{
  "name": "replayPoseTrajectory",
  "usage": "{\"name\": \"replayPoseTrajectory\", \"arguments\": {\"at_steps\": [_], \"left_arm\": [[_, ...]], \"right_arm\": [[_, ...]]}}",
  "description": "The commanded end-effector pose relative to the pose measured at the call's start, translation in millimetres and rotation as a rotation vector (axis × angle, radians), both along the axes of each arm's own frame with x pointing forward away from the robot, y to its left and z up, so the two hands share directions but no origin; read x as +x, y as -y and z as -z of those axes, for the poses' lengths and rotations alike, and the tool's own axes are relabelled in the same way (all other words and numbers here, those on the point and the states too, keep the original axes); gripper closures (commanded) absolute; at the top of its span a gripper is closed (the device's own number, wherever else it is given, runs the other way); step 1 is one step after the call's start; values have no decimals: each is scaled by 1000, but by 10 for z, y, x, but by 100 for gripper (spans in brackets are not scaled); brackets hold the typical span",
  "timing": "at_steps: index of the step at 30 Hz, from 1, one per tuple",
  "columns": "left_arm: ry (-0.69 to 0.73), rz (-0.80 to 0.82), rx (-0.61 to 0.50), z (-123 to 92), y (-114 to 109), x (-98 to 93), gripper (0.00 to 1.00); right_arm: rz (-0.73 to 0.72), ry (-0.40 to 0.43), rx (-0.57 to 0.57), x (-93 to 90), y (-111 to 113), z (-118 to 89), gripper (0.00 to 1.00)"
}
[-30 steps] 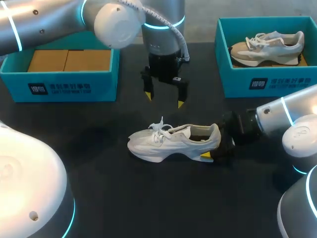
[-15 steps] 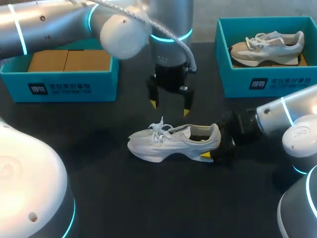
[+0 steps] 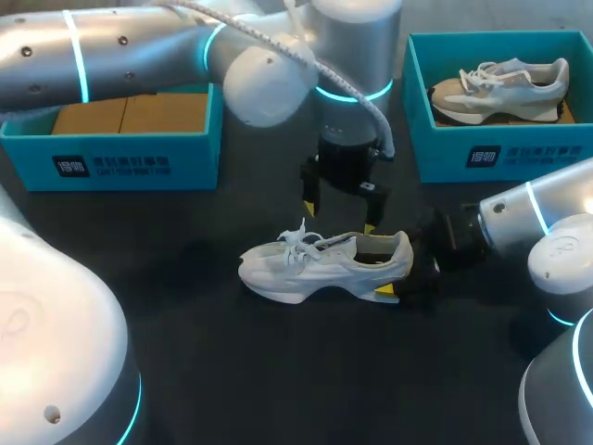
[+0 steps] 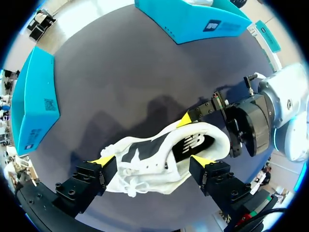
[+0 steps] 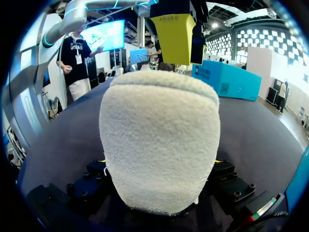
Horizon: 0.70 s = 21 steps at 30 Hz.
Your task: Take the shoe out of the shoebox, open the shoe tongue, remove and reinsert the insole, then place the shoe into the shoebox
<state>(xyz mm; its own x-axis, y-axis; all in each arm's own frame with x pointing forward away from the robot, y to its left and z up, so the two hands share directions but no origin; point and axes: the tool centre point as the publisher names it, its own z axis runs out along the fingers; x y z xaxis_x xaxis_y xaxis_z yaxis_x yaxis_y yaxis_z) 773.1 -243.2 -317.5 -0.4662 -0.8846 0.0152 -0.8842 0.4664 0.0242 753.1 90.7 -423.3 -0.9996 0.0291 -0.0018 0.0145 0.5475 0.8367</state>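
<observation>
Left claw [image 3: 339, 219] spread wide, straddling the shoe [image 3: 306, 267] from above, laces to collar between its fingers [image 4: 91, 176]; contact cannot be told. Right claw [image 3: 400, 276] pinches the heel [image 5: 159, 145] from both sides; shoe lies upright on the counter [image 3: 232, 371], sole down.

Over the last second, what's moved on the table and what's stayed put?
The left end effector swung right and closer to the white shoe, from behind its laces to above its opening, fingers open throughout. The right end effector stayed around the heel. The shoe, the left shoebox and the right shoebox did not move.
</observation>
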Motion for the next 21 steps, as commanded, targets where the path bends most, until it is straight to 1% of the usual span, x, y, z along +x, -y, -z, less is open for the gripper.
{"name": "replayPoseTrajectory", "arguments": {"at_steps": [1, 12, 21], "left_arm": [[-10, 9, 22, 140, 130, 29, 0], [-34, 10, 41, 306, 131, 23, 0], [-75, 15, 50, 490, 129, -16, 0]], "right_arm": [[2, 0, -5, -8, -64, 42, 100], [2, 0, -5, -8, -64, 42, 100], [2, 0, -5, -8, -64, 42, 100]]}}
